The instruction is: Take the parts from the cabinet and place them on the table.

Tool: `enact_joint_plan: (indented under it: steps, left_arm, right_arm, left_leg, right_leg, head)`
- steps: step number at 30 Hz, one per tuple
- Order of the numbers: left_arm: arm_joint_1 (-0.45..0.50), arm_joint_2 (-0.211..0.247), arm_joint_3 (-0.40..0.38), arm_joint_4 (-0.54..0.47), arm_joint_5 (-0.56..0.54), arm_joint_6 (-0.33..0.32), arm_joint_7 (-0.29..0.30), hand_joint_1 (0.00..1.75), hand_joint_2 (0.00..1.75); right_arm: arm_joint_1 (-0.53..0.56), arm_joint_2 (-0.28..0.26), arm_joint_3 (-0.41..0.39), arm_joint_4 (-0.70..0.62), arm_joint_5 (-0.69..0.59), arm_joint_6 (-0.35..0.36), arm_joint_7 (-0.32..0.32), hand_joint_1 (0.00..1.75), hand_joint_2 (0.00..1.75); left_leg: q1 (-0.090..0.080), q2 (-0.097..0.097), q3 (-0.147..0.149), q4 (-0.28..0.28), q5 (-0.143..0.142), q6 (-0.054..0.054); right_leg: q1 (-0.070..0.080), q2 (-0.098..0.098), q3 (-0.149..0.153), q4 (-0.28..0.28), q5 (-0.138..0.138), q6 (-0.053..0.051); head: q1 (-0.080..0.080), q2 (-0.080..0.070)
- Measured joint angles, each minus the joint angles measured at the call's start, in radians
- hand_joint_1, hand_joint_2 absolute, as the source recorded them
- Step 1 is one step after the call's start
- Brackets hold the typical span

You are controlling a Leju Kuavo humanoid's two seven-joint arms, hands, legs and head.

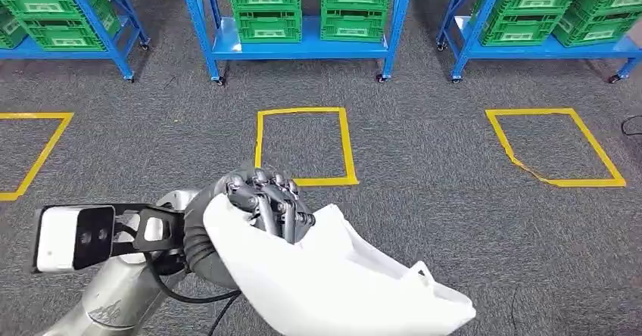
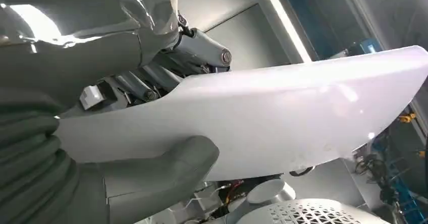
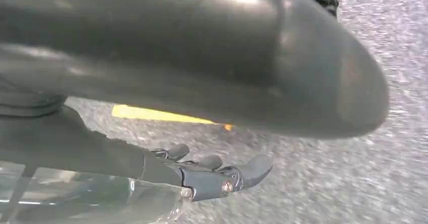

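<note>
Up close, the left hand grips a large, smooth white moulded plastic part, a curved shell-like panel with a small tab near its far end. Seen from the head view, the dark metal fingers curl over the part's upper edge near its left end, and the rest of the panel runs out to the right and down, clear of the grey carpeted floor. The left wrist view shows the same hold from behind: the thick grey thumb presses against the underside of the white part while the darker fingers close over its opposite face, so the panel is clamped between them at its narrow end and its long body reaches away from the hand. The right hand hangs above the carpet with its dark fingers spread a little and lightly bent, holding nothing. Beyond the held part, yellow tape rectangles mark the floor, and blue metal racks stacked with green plastic crates stand along the far side.
</note>
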Motion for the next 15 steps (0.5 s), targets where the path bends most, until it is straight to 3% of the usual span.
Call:
enact_joint_plan:
  steps: [1,2,3,4,7,8,9,11,12,13,14,15]
  left_arm:
    - [0.000,0.000,-0.001,0.002,0.000,0.000,0.000,1.64,1.75]
    - [-0.001,0.001,-0.001,0.003,0.000,0.000,0.000,1.64,1.75]
    - [-0.001,0.001,-0.001,0.003,0.000,0.000,0.000,1.64,1.75]
    - [-0.002,0.002,-0.001,0.004,0.000,0.000,-0.001,1.64,1.75]
    - [-0.001,0.003,-0.002,0.006,-0.001,0.000,-0.001,1.64,1.75]
    - [-0.001,0.004,-0.002,0.006,-0.002,0.001,-0.001,1.64,1.75]
    - [-0.002,0.005,-0.002,0.006,-0.003,0.002,-0.001,1.64,1.75]
    - [-0.001,0.006,-0.002,0.007,-0.008,0.004,-0.001,1.64,1.75]
    - [0.001,0.007,-0.003,0.008,-0.012,0.006,-0.001,1.64,1.75]
    - [0.002,0.008,-0.003,0.010,-0.014,0.008,0.000,1.64,1.75]
    - [0.003,0.008,-0.004,0.011,-0.016,0.009,0.000,1.64,1.75]
    - [0.003,0.008,-0.004,0.012,-0.018,0.010,0.000,1.64,1.75]
  right_arm:
    - [0.000,-0.001,0.000,0.000,-0.001,0.002,0.001,0.00,0.00]
    - [-0.001,-0.003,-0.001,0.001,-0.002,0.004,0.001,0.00,0.00]
    - [-0.003,-0.005,-0.002,0.001,-0.002,0.005,0.001,0.00,0.00]
    - [-0.004,-0.006,-0.003,0.001,-0.003,0.006,0.001,0.00,0.00]
    - [-0.003,-0.006,-0.005,0.002,-0.003,0.008,0.001,0.00,0.00]
    - [-0.002,-0.002,-0.007,0.002,-0.005,0.008,0.001,0.00,0.00]
    - [-0.003,-0.003,-0.010,0.002,-0.008,0.007,0.001,0.00,0.00]
    - [-0.005,0.002,-0.017,0.002,-0.018,0.003,0.001,0.00,0.00]
    - [-0.005,0.005,-0.020,0.002,-0.021,-0.006,0.001,0.00,0.00]
    - [-0.004,0.008,-0.023,-0.001,-0.023,-0.010,0.001,0.00,0.00]
    - [-0.004,0.011,-0.025,-0.002,-0.024,-0.011,0.001,0.00,0.00]
    - [-0.004,0.013,-0.027,-0.004,-0.025,-0.011,0.001,0.00,0.00]
  left_leg:
    - [-0.001,0.000,-0.011,0.003,0.007,-0.002]
    - [-0.001,0.000,-0.024,0.011,0.014,-0.006]
    - [-0.006,0.000,-0.034,0.021,0.016,-0.010]
    - [-0.008,0.003,-0.041,0.032,0.019,-0.014]
    - [-0.005,0.003,-0.044,0.032,0.031,-0.031]
    - [-0.001,0.002,-0.052,0.040,0.028,-0.037]
    - [0.000,0.000,-0.062,0.067,-0.011,-0.046]
    - [0.011,0.000,-0.116,0.217,-0.114,-0.061]
    - [0.014,-0.001,-0.144,0.299,-0.148,-0.065]
    - [0.016,0.000,-0.161,0.355,-0.162,-0.068]
    - [0.017,0.000,-0.151,0.357,-0.150,-0.068]
    - [0.018,-0.001,-0.117,0.308,-0.120,-0.066]
  right_leg:
    - [0.000,0.000,0.047,-0.056,0.019,0.004]
    - [0.000,0.000,0.128,-0.167,0.020,0.000]
    - [0.002,0.000,0.200,-0.266,-0.011,-0.011]
    - [0.008,0.002,0.227,-0.325,-0.040,-0.024]
    - [0.012,0.001,0.212,-0.323,-0.038,-0.046]
    - [0.002,-0.002,0.209,-0.326,-0.030,-0.056]
    - [0.003,-0.002,0.206,-0.325,-0.024,-0.066]
    - [0.004,-0.003,0.201,-0.324,-0.014,-0.072]
    - [0.005,-0.003,0.193,-0.323,-0.010,-0.072]
    - [0.006,-0.003,0.187,-0.320,-0.005,-0.071]
    - [0.006,-0.002,0.183,-0.319,-0.003,-0.068]
    - [0.006,-0.001,0.181,-0.317,-0.003,-0.067]
  head:
    - [0.000,0.000]
    - [0.000,0.000]
    - [0.001,0.000]
    - [-0.002,0.000]
    - [0.000,0.000]
    - [0.002,0.000]
    - [-0.002,0.000]
    - [-0.005,0.000]
    - [-0.005,0.000]
    - [-0.005,0.000]
    - [-0.005,0.000]
    - [-0.005,0.000]
